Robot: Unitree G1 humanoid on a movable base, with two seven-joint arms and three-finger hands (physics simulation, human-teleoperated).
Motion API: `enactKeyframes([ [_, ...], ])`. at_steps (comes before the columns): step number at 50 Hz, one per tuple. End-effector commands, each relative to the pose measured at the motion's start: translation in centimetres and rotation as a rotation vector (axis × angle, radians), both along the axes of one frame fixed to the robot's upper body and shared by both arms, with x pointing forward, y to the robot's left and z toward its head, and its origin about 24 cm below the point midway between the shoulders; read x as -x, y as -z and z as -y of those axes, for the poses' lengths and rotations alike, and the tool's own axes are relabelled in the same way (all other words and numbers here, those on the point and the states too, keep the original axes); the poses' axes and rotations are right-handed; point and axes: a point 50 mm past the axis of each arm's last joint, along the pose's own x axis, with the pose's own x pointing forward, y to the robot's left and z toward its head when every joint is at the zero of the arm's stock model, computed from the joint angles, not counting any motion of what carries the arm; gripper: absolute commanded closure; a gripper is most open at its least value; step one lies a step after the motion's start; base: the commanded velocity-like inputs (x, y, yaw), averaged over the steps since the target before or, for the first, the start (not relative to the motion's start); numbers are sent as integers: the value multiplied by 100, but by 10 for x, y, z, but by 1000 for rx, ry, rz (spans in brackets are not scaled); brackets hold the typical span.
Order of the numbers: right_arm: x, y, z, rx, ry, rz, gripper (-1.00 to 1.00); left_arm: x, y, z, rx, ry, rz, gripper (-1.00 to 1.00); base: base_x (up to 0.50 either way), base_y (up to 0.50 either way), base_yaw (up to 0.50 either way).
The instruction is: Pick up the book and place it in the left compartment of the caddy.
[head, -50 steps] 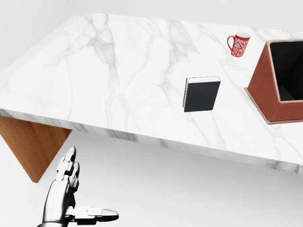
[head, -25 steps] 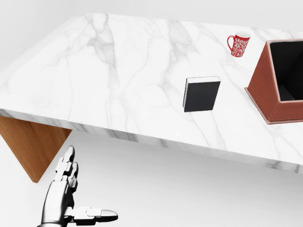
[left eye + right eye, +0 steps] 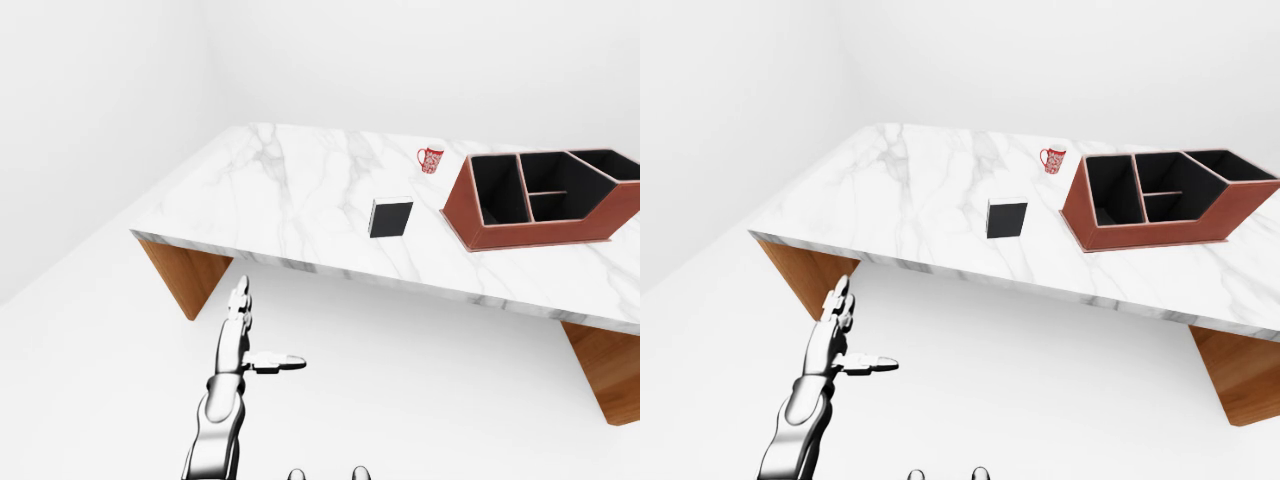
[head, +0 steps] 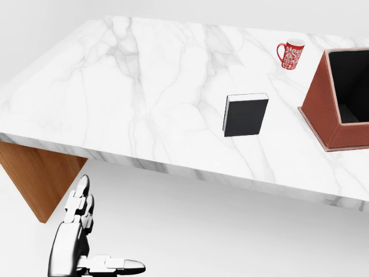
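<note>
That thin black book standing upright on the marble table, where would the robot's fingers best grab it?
Probably across its two covers, from above. The thin black book stands upright on the white marble table, so its covers offer purchase. Its white page edge faces the top of the head view; the spine is on the left. The open left hand hangs below the table's edge.

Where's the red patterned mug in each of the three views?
Left-eye view: the red patterned mug stands right of centre in the upper half, on the white marble table.
Head view: upper right.
Right-eye view: right of centre, upper half.
Shared landmark: the upright black book lies below and left of the mug in all three, with the brown compartment caddy to its right.
</note>
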Motion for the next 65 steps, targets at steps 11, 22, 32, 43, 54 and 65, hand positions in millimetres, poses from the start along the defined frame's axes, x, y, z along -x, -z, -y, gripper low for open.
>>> enactKeyframes([
  [11, -1, 1, 0, 1, -10, -2, -100, 15, -53, -1, 71, 23, 221, -100, 0, 0, 0],
  [22, -1, 0, 0, 2, -23, 5, -100, 18, -60, -1, 70, 28, 251, -100, 0, 0, 0],
  [32, 1, -2, 0, 10, -16, 9, -100, 20, -64, 0, 65, 34, 268, -100, 0, 0, 0],
  [43, 0, -2, 1, 4, -12, 10, -100, 17, -57, -2, 61, 28, 239, -100, 0, 0, 0],
  [54, -1, -1, 2, -3, -2, 8, -100, 15, -58, -5, 77, 25, 245, -100, 1, -4, 0],
  [65, -2, 1, 4, -13, 8, 1, -100, 16, -67, -8, 110, 21, 287, -100, 9, -34, 0],
])
